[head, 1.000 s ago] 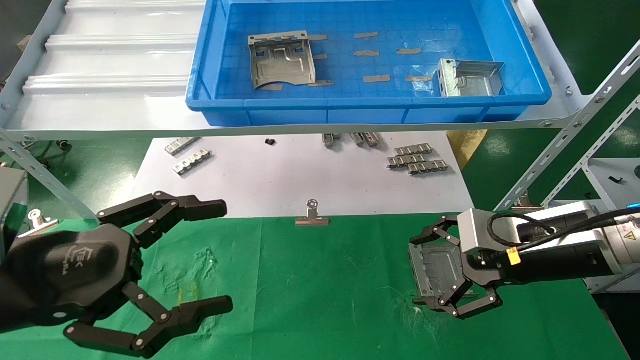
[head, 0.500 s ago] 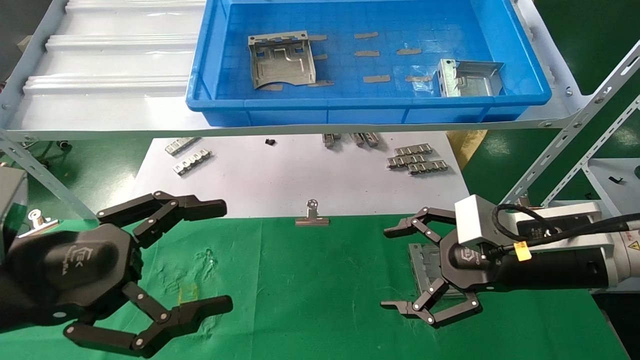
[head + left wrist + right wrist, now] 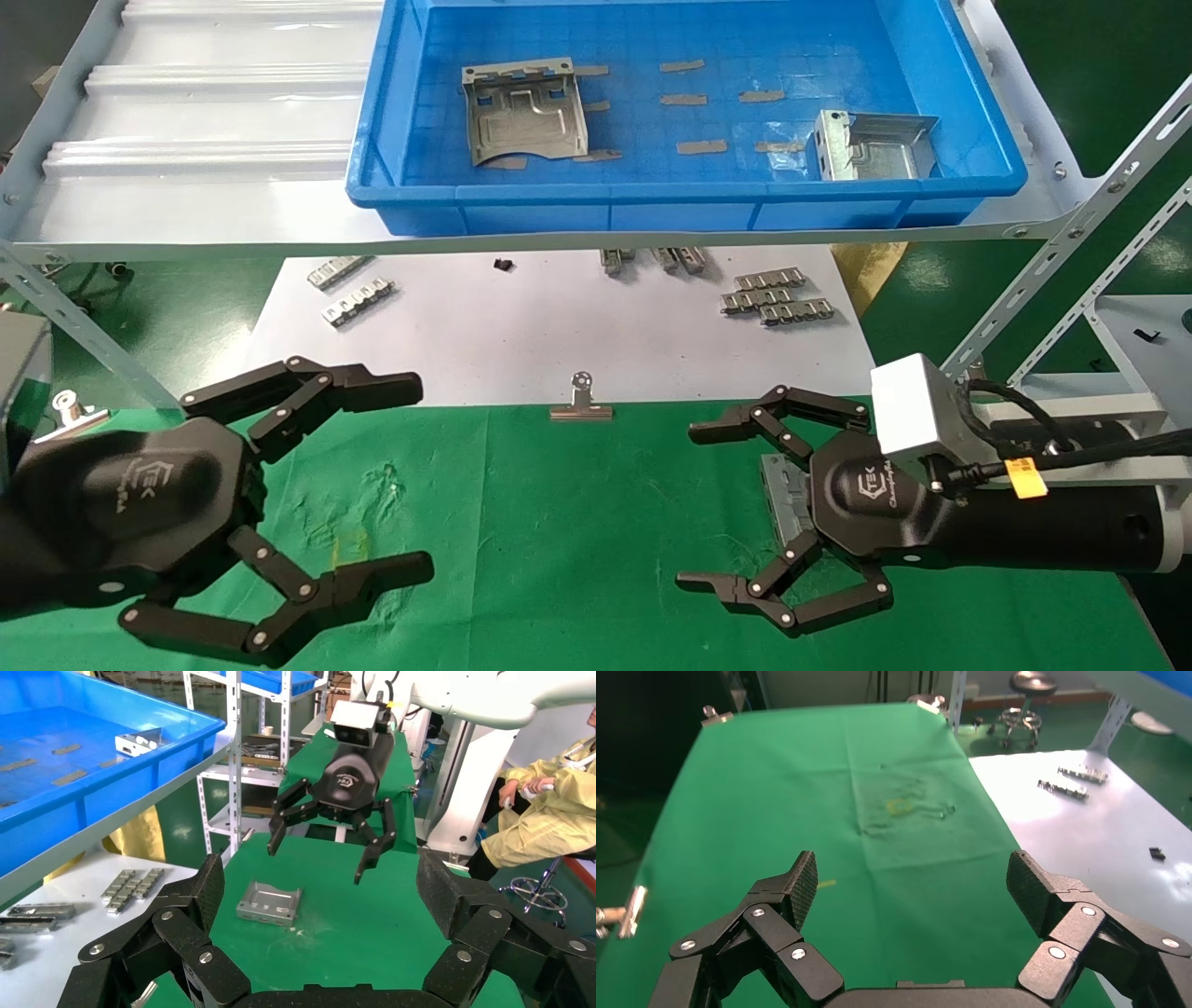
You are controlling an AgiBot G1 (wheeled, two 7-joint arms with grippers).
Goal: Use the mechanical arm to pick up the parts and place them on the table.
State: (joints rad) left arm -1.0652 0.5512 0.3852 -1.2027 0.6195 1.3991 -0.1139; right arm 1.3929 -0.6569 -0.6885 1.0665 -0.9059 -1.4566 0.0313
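Note:
One silvery stamped part [image 3: 785, 494] lies flat on the green table [image 3: 559, 522], partly hidden behind my right gripper [image 3: 689, 508]. That gripper hovers just above it, open and holding nothing. In the left wrist view the same part [image 3: 270, 903] rests on the cloth below the raised right gripper [image 3: 316, 860]. The right wrist view shows only bare cloth between the spread fingers [image 3: 802, 881]. Two more parts [image 3: 526, 110] [image 3: 875, 146] lie in the blue bin [image 3: 652, 191]. My left gripper [image 3: 419, 475] hangs open and empty at the near left.
A white sheet [image 3: 559, 335] behind the cloth carries notched metal strips [image 3: 773, 296] [image 3: 358, 303]. A silver binder clip [image 3: 581, 401] sits on its front edge. Slanted shelf struts [image 3: 1071, 280] rise at the right. A person in yellow [image 3: 555, 811] sits beyond the table.
The right gripper, earlier shut on the part at the cloth, has opened and let it go, then lifted and swung towards the table's middle. The left arm has not moved.

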